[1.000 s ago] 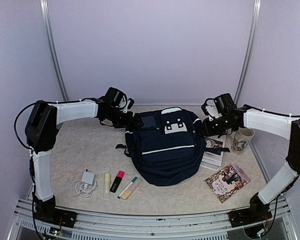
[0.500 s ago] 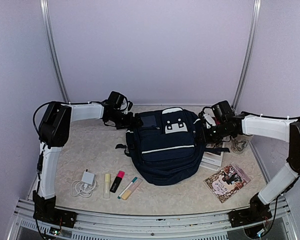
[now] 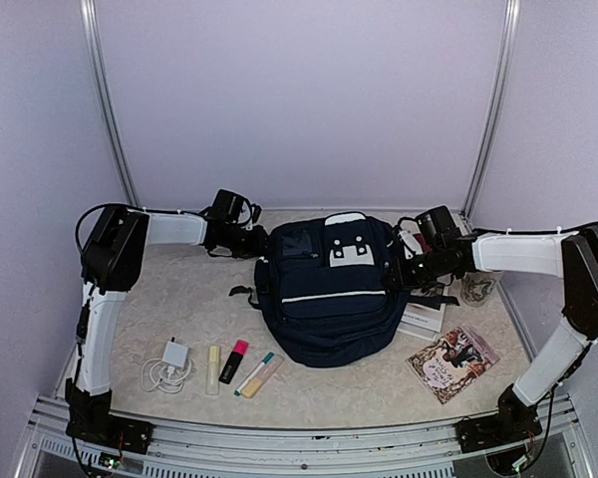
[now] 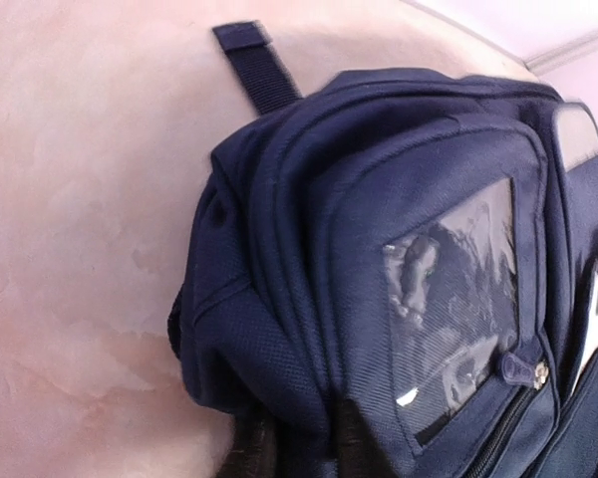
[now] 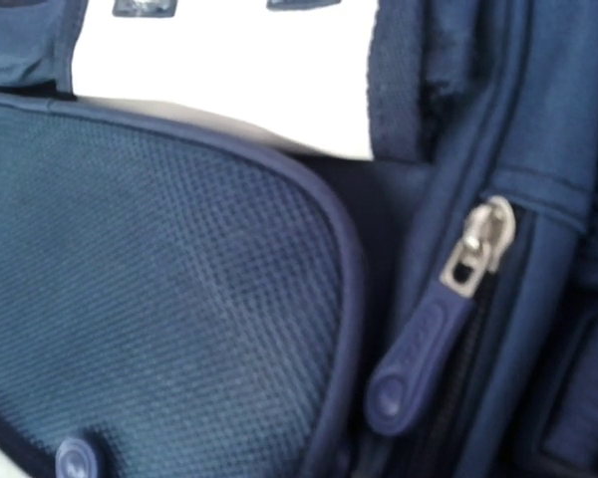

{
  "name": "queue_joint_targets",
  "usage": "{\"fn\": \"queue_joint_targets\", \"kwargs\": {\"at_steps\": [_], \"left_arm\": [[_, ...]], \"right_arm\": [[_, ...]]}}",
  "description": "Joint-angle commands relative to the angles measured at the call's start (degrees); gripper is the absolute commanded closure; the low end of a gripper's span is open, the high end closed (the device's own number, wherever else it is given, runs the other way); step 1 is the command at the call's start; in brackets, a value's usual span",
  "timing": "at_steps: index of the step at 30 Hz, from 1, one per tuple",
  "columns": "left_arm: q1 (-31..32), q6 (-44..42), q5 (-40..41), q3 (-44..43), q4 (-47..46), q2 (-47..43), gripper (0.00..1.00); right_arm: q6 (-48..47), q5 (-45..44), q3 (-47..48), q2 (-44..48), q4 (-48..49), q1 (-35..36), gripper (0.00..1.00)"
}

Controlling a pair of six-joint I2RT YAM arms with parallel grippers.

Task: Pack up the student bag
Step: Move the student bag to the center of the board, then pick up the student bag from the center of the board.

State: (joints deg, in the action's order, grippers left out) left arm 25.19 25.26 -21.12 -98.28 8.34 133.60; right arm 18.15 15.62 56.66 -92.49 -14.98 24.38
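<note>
The student bag (image 3: 324, 299), a big dark navy backpack with white patches near its top, lies in the middle of the table. My left gripper (image 3: 262, 242) is at its upper left corner. In the left wrist view its two black fingers (image 4: 354, 443) are shut on a fold of the bag's (image 4: 379, 199) navy fabric, beside a clear window pocket (image 4: 458, 299). My right gripper (image 3: 407, 267) presses into the bag's right side. Its wrist view shows only bag (image 5: 179, 279) fabric and a navy zipper pull (image 5: 419, 358); its fingers are hidden.
A white charger with cable (image 3: 169, 363), a yellow highlighter (image 3: 212, 368), a pink one (image 3: 233, 360) and two pens (image 3: 262, 374) lie front left. A white book (image 3: 426, 311), an illustrated booklet (image 3: 453, 360) and a mug (image 3: 478, 284) sit to the bag's right.
My left gripper has moved down onto the bag's upper left corner and closed on its fabric. The right gripper has slid left and lower against the bag's right side.
</note>
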Motion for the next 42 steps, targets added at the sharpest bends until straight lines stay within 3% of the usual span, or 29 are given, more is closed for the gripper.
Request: {"fn": "queue_joint_targets", "kwargs": {"at_steps": [1,2,8,13,14,16,17,18,22,25,32,36,42], "left_arm": [[0.69,2.22,-4.34,4.72,-3.22,-2.23,0.93],[0.49,2.37,-4.11,6.04,-3.55,-3.20,1.00],[-0.81,2.40,1.30,17.80,-5.69,-12.71,1.00],[-1.42,3.51,7.53,27.28,-6.33,-20.86,1.00],[-1.25,3.76,8.35,29.13,-7.44,-22.55,0.86],[-0.95,3.81,9.68,31.48,-9.55,-25.34,0.40],[-0.87,3.37,10.05,31.79,-10.32,-26.39,0.26],[-0.80,2.98,10.64,31.59,-10.40,-27.18,0.19],[0.99,-0.74,15.21,28.69,-9.27,-30.01,0.12],[5.90,-8.05,19.36,25.06,-8.93,-30.88,0.07],[14.85,-22.01,2.17,6.71,4.54,-17.28,0.13],[17.61,-27.65,-2.29,-0.75,12.52,-9.05,0.09],[19.11,-33.62,-1.79,-10.02,23.30,-0.43,0.03]], "right_arm": [[0.49,-1.11,1.12,-2.78,3.33,0.49,0.78],[0.37,-0.26,1.90,-3.36,3.97,0.56,0.78],[-0.40,6.10,6.04,-5.86,6.71,0.58,0.81],[-2.03,4.70,8.79,-3.95,5.19,0.58,0.79],[-2.33,3.58,9.21,-3.56,4.56,0.58,0.79],[-2.81,1.43,9.43,-2.92,2.99,0.50,0.78],[-3.00,0.62,9.45,-2.67,2.37,0.49,0.78],[-3.14,0.18,9.51,-2.43,1.76,0.49,0.77],[-3.67,-0.97,8.47,-1.62,-1.05,0.49,0.77],[-3.63,-2.04,7.05,-0.67,-3.32,0.49,0.77],[-3.30,2.41,5.97,-2.59,-4.35,0.49,0.79],[-2.96,4.72,5.64,-4.11,-3.90,0.67,0.80],[-3.05,7.37,5.25,-6.22,-3.91,1.51,0.77]]}}
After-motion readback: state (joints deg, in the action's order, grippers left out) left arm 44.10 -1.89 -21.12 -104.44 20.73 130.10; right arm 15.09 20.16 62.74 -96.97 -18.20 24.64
